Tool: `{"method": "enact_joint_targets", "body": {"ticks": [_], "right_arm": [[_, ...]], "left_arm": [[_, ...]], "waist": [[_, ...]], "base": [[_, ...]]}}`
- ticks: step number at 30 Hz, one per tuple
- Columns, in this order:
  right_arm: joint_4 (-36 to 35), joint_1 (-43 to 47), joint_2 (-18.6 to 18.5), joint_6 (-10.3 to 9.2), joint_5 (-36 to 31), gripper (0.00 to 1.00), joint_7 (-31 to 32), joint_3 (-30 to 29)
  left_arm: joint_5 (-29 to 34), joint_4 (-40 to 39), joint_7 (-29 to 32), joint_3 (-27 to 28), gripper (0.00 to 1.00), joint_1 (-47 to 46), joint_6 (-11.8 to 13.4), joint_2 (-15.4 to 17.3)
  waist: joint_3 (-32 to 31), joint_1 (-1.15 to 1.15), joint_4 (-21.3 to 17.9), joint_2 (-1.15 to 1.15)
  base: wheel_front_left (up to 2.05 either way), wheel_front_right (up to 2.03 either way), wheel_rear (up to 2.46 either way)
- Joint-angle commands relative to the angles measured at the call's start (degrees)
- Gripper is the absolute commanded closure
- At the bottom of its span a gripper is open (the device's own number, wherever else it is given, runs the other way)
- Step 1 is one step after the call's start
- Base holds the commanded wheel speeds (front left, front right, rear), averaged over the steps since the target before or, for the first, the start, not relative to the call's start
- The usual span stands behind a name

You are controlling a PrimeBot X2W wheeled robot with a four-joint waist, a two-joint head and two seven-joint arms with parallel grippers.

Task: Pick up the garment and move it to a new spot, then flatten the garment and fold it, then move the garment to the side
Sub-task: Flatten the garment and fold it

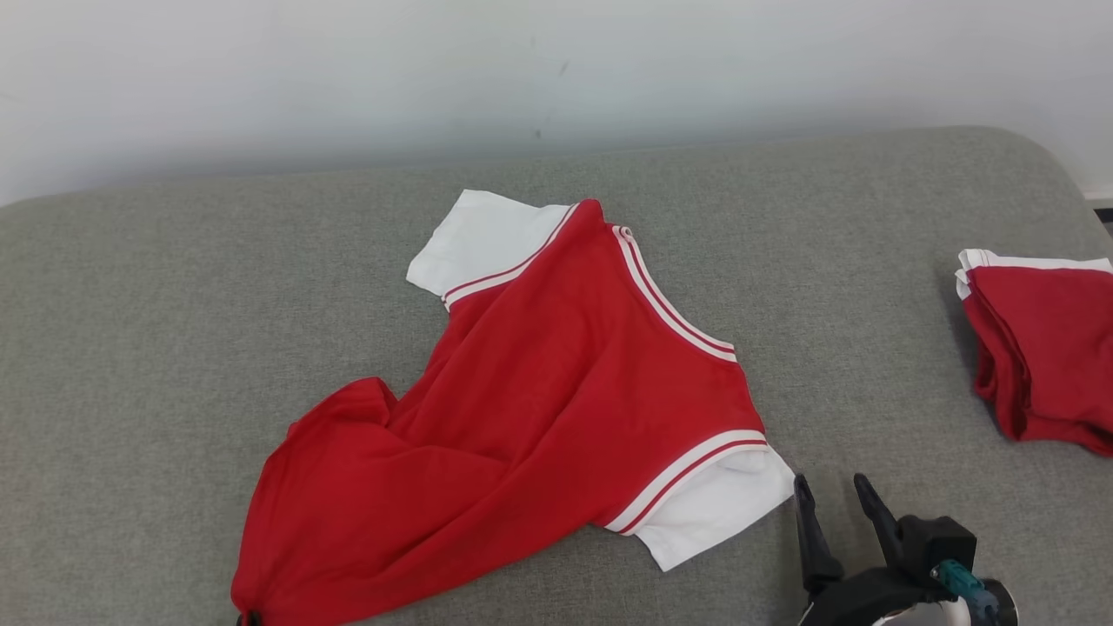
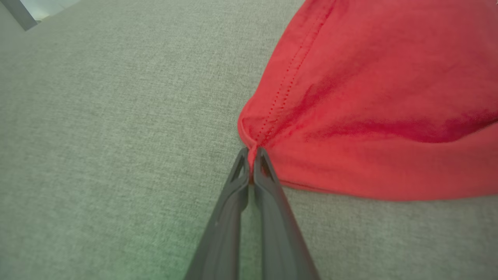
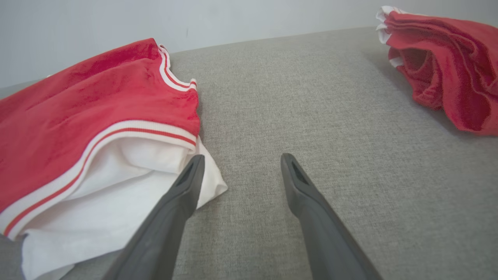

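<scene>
A red knit T-shirt with white sleeves and red-and-white striped trim (image 1: 539,382) lay rumpled near the middle of the grey fabric-covered desk (image 1: 156,330). Its collar pointed toward the far wall, and its lower body was bunched and twisted toward the near left edge.

The left gripper (image 2: 253,153) had its two dark fingers pressed together on the stitched corner of the red hem. The cloth was drawn into a small peak there, most likely because a corner gives a firm hold for lifting and spreading the shirt.

The right gripper (image 1: 830,487) stood with its fingers spread wide and held nothing. It sat low over the desk just beside the nearer white sleeve (image 3: 128,186), one finger overlapping the sleeve's edge in the right wrist view. That looked like a ready position for taking a second hold.

A folded red and white garment (image 1: 1043,348) lay well apart at the right edge, probably set aside. Judging by the creases, the lift to a new spot was only starting, and flattening had not yet begun.
</scene>
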Motion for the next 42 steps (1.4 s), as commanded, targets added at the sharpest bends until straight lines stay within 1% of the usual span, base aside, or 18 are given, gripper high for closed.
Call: {"method": "enact_joint_targets", "body": {"ticks": [1,7,13,14,15,16,17,19,23,26,30,32,33,34,35,42], "right_arm": [[0.78,0.49,-0.14,-0.14,-0.62,0.0,-0.01,-0.26],[3.36,-1.26,-0.09,-0.14,-1.37,0.0,-0.01,-0.52],[6.4,-3.28,-0.02,-0.15,-1.76,0.0,-0.01,1.17],[7.3,-3.61,-0.04,-0.15,-1.46,0.21,-0.01,1.34],[8.34,-3.96,-0.26,-0.14,-1.38,0.46,0.0,1.75],[9.31,-4.28,-0.5,-0.15,-1.29,0.61,0.01,2.14],[10.37,-4.4,-0.52,-0.15,-0.84,1.0,0.04,2.26],[9.96,-4.93,-0.34,-0.15,0.78,1.0,0.02,2.31],[5.04,-4.16,-0.65,-0.15,3.96,1.0,-0.01,1.75],[0.06,-3.86,-0.65,-0.14,6.48,1.0,-0.02,1.52],[-7.69,-5.9,-0.79,-0.14,11.66,1.0,-0.02,2.4],[-11.61,-8.18,-1.65,-0.15,14.64,1.0,-0.03,2.42],[-11.61,-8.18,-1.65,-0.15,14.64,1.0,-0.03,2.42],[-14.85,-11.13,-2.62,-0.14,16.86,1.0,-0.03,3.11],[-14.85,-11.13,-2.62,-0.14,16.86,1.0,-0.03,3.11],[-23.15,-24.49,-6.63,-0.14,21.1,1.0,-0.01,4.6]], "left_arm": [[0.51,-0.17,0.22,-0.32,1.0,0.97,0.15,-0.08],[1.7,-2.47,0.16,-0.72,1.0,1.1,-0.16,-0.04],[2.13,-3.56,0.05,-0.84,1.0,0.43,-0.68,-0.04],[2.04,-3.61,0.05,-0.83,1.0,0.37,-0.91,-0.03],[1.9,-3.66,0.05,-0.85,1.0,0.29,-0.89,-0.03],[1.67,-3.59,0.05,-0.86,1.0,0.24,-1.13,-0.04],[1.5,-3.44,0.05,-0.85,1.0,0.27,-1.31,-0.03],[1.15,-3.47,0.05,-0.77,1.0,0.28,-1.49,-0.04],[2.65,-7.45,0.04,-0.46,1.0,0.13,-2.27,-0.02],[4.03,-12.08,0.04,0.46,1.0,-0.5,-2.53,-0.02],[6.96,-18.89,0.04,1.6,1.0,-3.39,-4.25,0.59],[8.96,-22.02,0.04,1.57,1.0,-5.65,-5.32,2.17],[8.96,-22.02,0.04,1.57,1.0,-5.65,-5.32,2.17],[10.23,-24.8,0.04,1.45,1.0,-9.0,-6.15,3.98],[10.23,-24.8,0.04,1.45,1.0,-9.0,-6.15,3.98],[12.71,-29.64,0.04,1.9,1.0,-23.17,-7.78,12.41]], "waist": [[-0.27,-0.01,0.26,0.0],[0.02,-0.01,0.72,0.0],[0.7,-0.01,1.33,0.0],[0.75,-0.01,1.4,0.0],[0.78,-0.01,1.48,0.0],[0.81,-0.01,1.55,0.0],[0.84,-0.01,1.57,0.0],[0.89,-0.01,1.58,0.0],[0.27,-0.01,1.45,0.0],[-1.04,-0.01,1.12,0.0],[-3.81,-0.01,0.63,0.0],[-5.25,-0.01,0.28,0.0],[-5.25,-0.01,0.28,0.0],[-6.13,-0.01,-0.09,0.0],[-6.13,-0.01,-0.09,0.0],[-8.04,-0.01,-0.93,0.0]], "base": [[0.0,0.0,0.0],[0.0,0.0,0.0],[0.0,0.0,0.0],[0.0,0.0,0.0],[0.0,0.0,0.0],[0.0,0.0,0.0],[0.0,0.0,0.0],[0.0,0.0,0.0],[0.0,0.0,0.0],[0.0,0.0,0.0],[0.0,0.0,0.0],[0.0,0.0,0.0],[0.0,0.0,0.0],[0.0,0.0,0.0],[0.0,0.0,0.0],[0.0,0.0,0.0]]}}
